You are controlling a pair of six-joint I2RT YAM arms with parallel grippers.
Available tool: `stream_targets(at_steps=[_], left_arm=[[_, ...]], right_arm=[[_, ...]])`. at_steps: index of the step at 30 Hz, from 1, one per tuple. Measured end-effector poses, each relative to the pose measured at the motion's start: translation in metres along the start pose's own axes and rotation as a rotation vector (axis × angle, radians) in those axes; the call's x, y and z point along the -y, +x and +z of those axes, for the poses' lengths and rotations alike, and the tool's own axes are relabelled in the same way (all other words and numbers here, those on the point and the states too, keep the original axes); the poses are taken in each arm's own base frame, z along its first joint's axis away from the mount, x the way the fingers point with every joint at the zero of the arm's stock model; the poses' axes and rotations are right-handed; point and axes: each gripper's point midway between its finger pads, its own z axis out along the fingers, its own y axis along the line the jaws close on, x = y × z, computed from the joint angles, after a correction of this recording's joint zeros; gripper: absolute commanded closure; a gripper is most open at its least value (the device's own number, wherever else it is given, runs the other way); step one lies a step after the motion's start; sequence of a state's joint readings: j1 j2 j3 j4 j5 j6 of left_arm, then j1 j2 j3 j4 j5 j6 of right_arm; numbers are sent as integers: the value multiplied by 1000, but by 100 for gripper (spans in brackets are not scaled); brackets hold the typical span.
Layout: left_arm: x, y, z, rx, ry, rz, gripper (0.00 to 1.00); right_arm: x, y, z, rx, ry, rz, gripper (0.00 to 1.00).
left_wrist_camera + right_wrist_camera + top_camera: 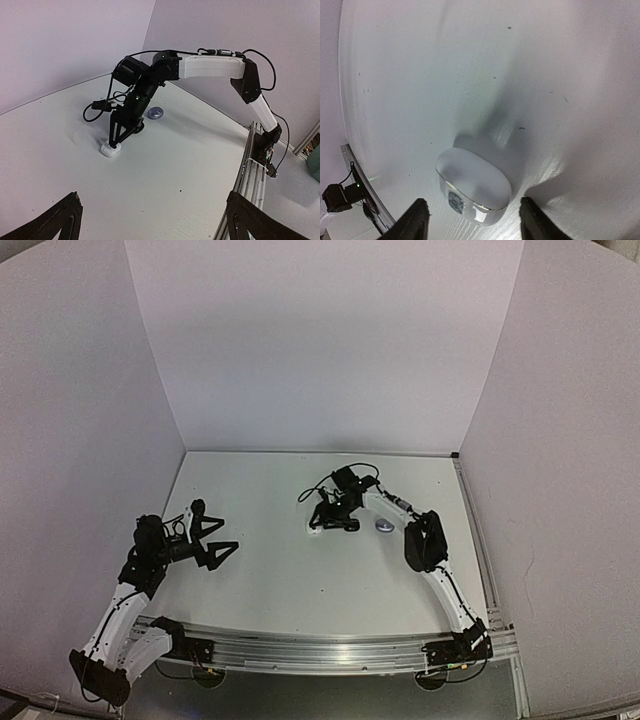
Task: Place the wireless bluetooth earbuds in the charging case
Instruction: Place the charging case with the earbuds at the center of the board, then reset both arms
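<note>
Right gripper [472, 202], fingers parted, straddles without touching the closed white charging case [472, 186], which lies at the middle of the desk [270, 590]. A grey case [383, 527] lies nearby, toward the right edge. Left gripper [228, 533] hangs wide open near the left edge.

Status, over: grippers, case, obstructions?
Left gripper open, empty. Right gripper open, straddling white pebble-shaped charging case, lid looks closed. No earbuds visible. Small grey pebble-shaped case nearby, not blocking.
</note>
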State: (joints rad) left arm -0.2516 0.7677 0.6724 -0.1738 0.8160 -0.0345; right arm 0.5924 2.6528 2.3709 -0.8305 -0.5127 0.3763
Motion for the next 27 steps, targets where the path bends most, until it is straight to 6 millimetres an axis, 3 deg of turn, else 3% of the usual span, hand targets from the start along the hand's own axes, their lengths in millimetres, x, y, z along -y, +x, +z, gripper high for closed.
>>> stream_targets(at_steps=[3,8,12,16,19,23,25,27], left_arm=[[0,0,0,0,-2,0,0],[-15,0,-1,5,-87,-15,0],[-72,21,-12,-10,-380,-107,0],[-144,62,-43,-68,-714,-238,0],[-176,95,-70,-108,-883,-304,0],[-194,129,-99,-138,-1030,-345,1],[-201,139,-112,-146,-1094,-352,4],[-206,144,-122,-145,-1150,-359,6]], right_arm=[[1,-5,-8,33,45,6,16],[0,-6,-27,78,126,1,12],[-9,-11,-67,162,204,-26,6],[-10,-11,-142,333,321,-53,4],[25,10,-210,457,383,14,4],[125,50,-294,658,504,213,3],[169,80,-311,722,581,284,2],[195,118,-303,724,634,314,2]])
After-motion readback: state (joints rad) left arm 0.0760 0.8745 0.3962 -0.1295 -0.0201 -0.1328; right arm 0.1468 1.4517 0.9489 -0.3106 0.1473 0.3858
